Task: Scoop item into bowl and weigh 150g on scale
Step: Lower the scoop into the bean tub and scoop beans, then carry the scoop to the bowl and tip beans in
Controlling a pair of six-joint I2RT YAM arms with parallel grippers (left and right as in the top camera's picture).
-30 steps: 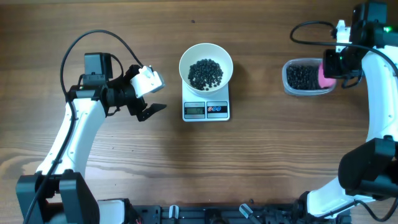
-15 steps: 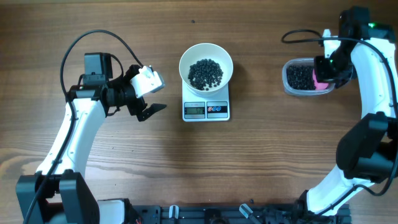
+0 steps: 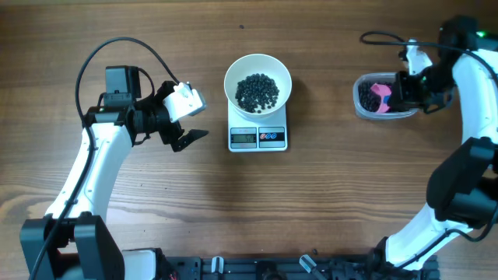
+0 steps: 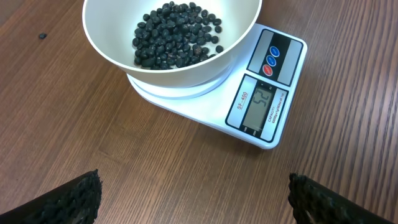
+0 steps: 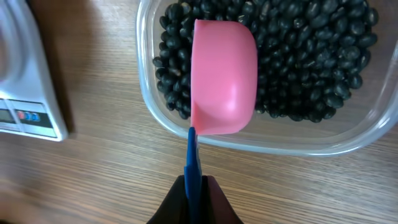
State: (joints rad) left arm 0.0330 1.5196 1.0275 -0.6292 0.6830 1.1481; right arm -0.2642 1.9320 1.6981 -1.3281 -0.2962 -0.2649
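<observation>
One glossy round white bowl [image 3: 233, 76] of small black beans [image 3: 257, 91] sat on one flat white scale [image 3: 257, 128], mid wood-grain tabletop [image 3: 156, 210]. Right claw [image 5: 194, 186] clenched one smooth pink scoop [image 5: 224, 78] by its thin blue handle [image 5: 193, 155], over one clear tub [image 5: 149, 118] near the right edge. Left claw [image 3: 191, 118] gaped, empty.

A matt, grained surface is shown by the brown wooden table [image 3: 156, 218]. The round white bowl [image 4: 106, 37] is seen as glossy, the white rectangular plastic scale [image 4: 205, 115] as smooth, the pink plastic scoop [image 5: 224, 78] likewise; the rounded tub [image 5: 261, 142] is clear plastic.
</observation>
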